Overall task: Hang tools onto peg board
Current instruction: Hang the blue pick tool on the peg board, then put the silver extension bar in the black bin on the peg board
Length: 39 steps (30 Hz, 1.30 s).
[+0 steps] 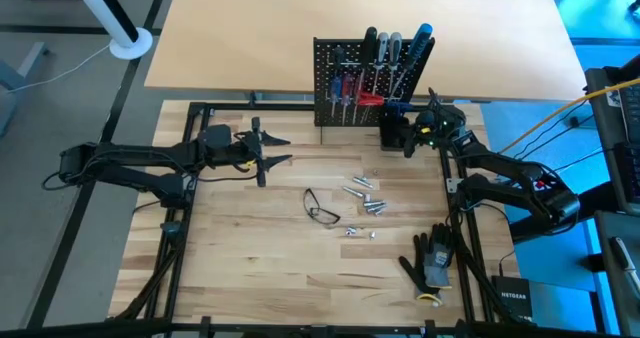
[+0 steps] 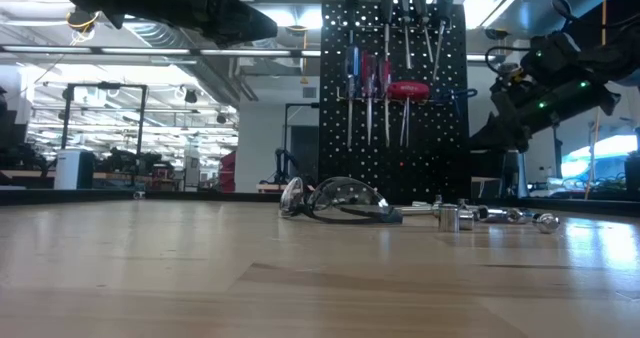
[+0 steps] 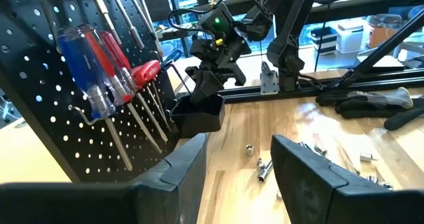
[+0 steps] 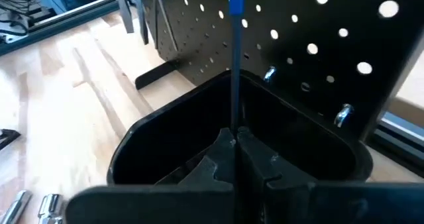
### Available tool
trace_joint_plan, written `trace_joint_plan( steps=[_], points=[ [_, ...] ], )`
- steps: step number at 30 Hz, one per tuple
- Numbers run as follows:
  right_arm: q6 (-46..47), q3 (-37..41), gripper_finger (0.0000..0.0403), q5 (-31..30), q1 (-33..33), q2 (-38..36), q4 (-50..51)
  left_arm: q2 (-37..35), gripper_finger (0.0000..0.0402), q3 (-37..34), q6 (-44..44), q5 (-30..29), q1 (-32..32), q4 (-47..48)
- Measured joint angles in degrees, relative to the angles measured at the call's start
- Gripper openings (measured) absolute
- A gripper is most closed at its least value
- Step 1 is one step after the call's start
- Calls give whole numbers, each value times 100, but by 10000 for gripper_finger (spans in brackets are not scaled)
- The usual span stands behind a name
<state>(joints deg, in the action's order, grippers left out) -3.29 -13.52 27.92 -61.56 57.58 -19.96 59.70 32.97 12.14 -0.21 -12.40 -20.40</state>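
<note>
The right gripper (image 4: 235,151) is pinched shut on a thin shaft (image 4: 234,65) with a blue handle end, right over the black cup (image 4: 199,144) at the board's foot, at about 2 o'clock on the table. The step looks like setting one tool down into the cup. Next it must open and let go of the shaft in the cup at the foot of the board, where several tools (image 1: 385,63) already hang. The left gripper (image 1: 275,148) waits at 10 o'clock, jaws part open, holding nothing. The tool's handle is cut off in the right wrist view, and the cup's inside is too dark to read
</note>
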Motion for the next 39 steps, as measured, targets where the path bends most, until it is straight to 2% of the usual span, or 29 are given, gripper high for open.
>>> trace_joint_plan(
  steps=[10,18,30,35,39],
  points=[
    [-186,4,1,-471,4,36,-104,0,159,0,-28,0,0,0],
    [-275,7,6,-627,4,493,-662,0,159,0,-83,0,0,4],
    [-122,-4,58,-920,4,654,-647,1,159,0,-74,0,0,32],
    [-114,-2,109,-876,9,628,-599,0,159,0,-76,0,0,37],
    [15,14,148,-520,0,385,-480,0,159,0,-76,0,0,39]
  ],
)
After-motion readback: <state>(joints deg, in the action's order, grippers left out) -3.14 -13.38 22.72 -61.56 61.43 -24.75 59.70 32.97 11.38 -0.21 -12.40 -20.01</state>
